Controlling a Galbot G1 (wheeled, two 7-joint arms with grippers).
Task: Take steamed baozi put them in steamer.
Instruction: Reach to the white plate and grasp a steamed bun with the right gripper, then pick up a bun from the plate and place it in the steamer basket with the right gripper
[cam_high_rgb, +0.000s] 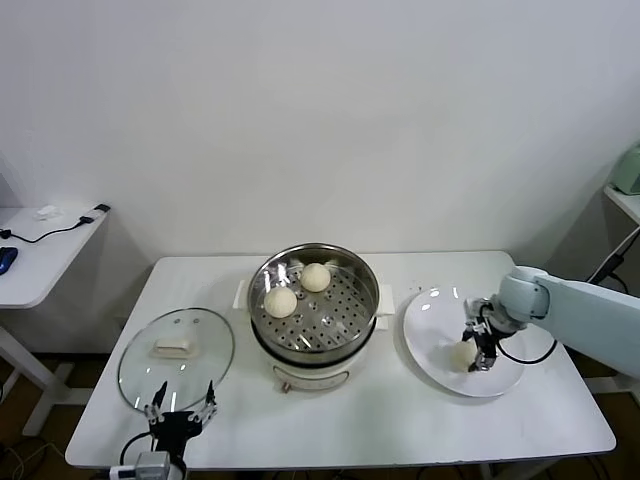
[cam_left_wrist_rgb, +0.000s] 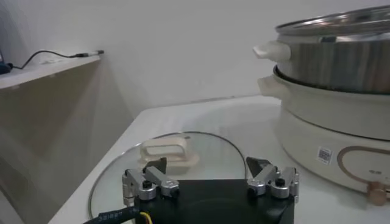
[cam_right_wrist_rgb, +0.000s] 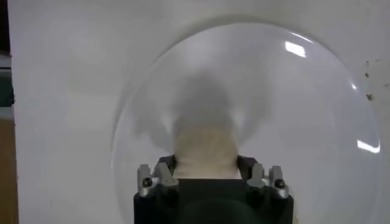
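While the steamer (cam_high_rgb: 314, 305) on the desk (cam_high_rgb: 400, 420) holds two baozi (cam_high_rgb: 281, 301), the right hand (cam_high_rgb: 478, 356) closes around a third (cam_high_rgb: 461, 356) on the plate (cam_high_rgb: 430, 320), not yet lifted. Left hand (cam_high_rgb: 180, 412) idles, released, beside the lid (cam_high_rgb: 176, 358).

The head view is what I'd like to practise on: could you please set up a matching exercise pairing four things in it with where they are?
Things:
1. glass lid
2. two baozi
3. right tool
4. left tool

Places:
A. on the perforated tray inside the steamer
B. down on the white plate, closing around a third baozi
C. flat on the table, on the steamer's left
D. open, at the table's near edge, just in front of the lid

Pairs: 1-C, 2-A, 3-B, 4-D
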